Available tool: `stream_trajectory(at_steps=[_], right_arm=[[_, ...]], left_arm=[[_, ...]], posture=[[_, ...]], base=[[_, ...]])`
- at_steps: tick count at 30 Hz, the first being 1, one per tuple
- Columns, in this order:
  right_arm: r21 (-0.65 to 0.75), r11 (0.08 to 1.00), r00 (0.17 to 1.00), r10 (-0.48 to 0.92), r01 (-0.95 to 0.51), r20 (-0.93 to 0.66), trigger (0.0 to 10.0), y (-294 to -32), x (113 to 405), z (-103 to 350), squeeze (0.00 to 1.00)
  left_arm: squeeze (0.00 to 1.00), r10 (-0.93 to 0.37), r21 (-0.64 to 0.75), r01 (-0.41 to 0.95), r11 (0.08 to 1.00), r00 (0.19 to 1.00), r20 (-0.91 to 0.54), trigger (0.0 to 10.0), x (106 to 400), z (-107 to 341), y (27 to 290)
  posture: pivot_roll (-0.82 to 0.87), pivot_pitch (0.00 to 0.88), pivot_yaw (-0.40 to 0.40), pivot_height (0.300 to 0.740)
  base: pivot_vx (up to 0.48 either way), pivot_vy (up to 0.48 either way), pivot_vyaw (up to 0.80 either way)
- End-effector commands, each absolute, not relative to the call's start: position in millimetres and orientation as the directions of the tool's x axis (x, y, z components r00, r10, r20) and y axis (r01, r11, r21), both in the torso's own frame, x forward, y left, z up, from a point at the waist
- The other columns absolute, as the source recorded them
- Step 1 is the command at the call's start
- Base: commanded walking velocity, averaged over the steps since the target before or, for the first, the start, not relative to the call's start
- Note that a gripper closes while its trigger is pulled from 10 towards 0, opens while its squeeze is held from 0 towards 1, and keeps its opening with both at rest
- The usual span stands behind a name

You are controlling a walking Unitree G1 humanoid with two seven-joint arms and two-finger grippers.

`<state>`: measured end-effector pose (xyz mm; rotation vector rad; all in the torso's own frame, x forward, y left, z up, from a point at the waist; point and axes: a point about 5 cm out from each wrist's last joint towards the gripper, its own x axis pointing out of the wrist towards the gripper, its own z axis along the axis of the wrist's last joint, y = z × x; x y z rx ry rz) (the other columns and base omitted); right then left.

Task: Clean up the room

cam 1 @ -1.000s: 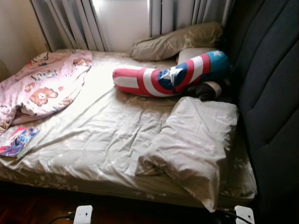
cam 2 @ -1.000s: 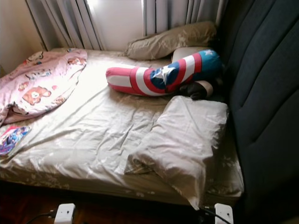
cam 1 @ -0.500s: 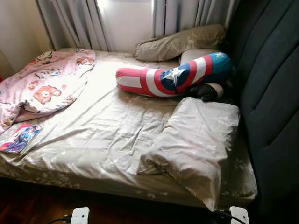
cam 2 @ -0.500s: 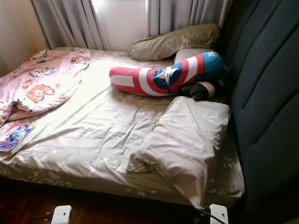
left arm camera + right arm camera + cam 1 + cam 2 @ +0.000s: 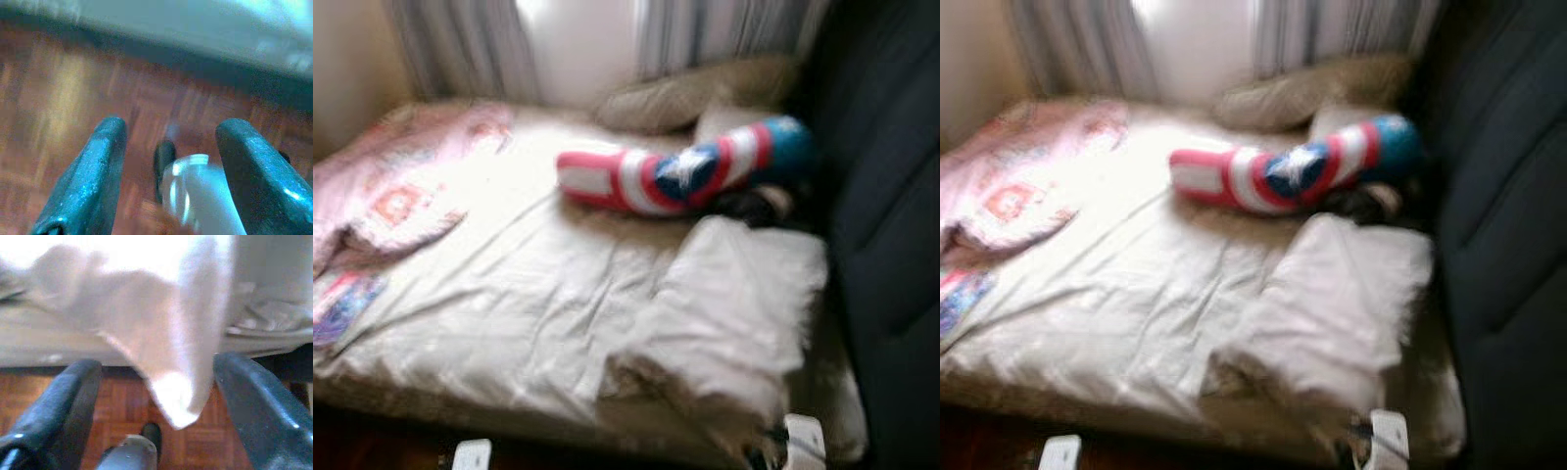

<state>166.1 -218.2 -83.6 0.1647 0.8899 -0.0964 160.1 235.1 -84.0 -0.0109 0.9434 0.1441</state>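
The eye views are blurred. An unmade bed (image 5: 509, 294) with a beige sheet holds a pale pillow (image 5: 734, 313) at its near right corner. Behind it lies a red, white and blue star bolster (image 5: 685, 176). A pink bear-print blanket (image 5: 401, 186) is bunched at the far left, and a colourful book (image 5: 342, 304) rests near the left edge. My left gripper (image 5: 171, 125) hangs open over the wooden floor (image 5: 58, 98). My right gripper (image 5: 156, 363) is open and low by the bed's edge, with the pillow's corner (image 5: 171, 382) hanging beyond its fingers, untouched.
A dark padded headboard (image 5: 891, 215) rises along the right side. A tan pillow (image 5: 695, 93) leans under the curtains (image 5: 470, 44) and the window at the back. A small dark item (image 5: 754, 204) sits between the bolster and the pale pillow.
The picture has gone blurred and shifted slightly, so the camera is moving. The things on the bed lie where they were.
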Motion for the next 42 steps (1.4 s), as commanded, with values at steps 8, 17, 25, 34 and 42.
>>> stream_trajectory(at_steps=[8, 17, 25, 34, 42], right_arm=[[0.075, 0.980, 0.604, -0.052, 0.184, -0.795, 10.0, -230.0, 154.7, -85.9, 0.00], [0.073, 0.970, 0.612, -0.087, 0.232, -0.786, 10.0, -230.5, 153.4, -86.1, 0.00], [0.072, 0.969, 0.613, -0.092, 0.238, -0.785, 10.0, -230.3, 153.0, -86.3, 0.00], [0.146, 0.957, 0.676, -0.066, 0.252, -0.734, 10.0, -225.5, 157.3, -83.3, 0.00], [0.155, 0.975, 0.729, -0.011, 0.161, -0.685, 10.0, -218.5, 163.1, -79.3, 0.00]], left_arm=[[0.00, 0.089, 0.011, -0.133, 0.991, 0.596, -0.798, 10.0, 164.4, -84.3, 224.7], [0.00, 0.088, 0.008, -0.134, 0.991, 0.602, -0.794, 10.0, 164.1, -84.0, 225.5], [0.00, 0.088, 0.009, -0.134, 0.991, 0.602, -0.794, 10.0, 164.0, -83.9, 226.0], [0.00, 0.124, 0.016, -0.173, 0.985, 0.638, -0.760, 10.0, 166.3, -80.6, 230.8], [0.00, 0.138, 0.021, -0.178, 0.984, 0.680, -0.720, 10.0, 169.6, -75.5, 238.3]], posture=[[0.08, 0.000, -0.049, 0.736], [0.08, 0.000, -0.045, 0.736], [0.08, 0.000, -0.041, 0.736], [0.09, 0.017, -0.023, 0.736], [0.11, 0.072, 0.007, 0.736]], base=[[0.208, 0.000, 0.00], [0.000, 0.000, 0.00], [0.000, 0.000, -0.63], [0.000, 0.000, -0.14], [0.000, 0.000, 0.00]])
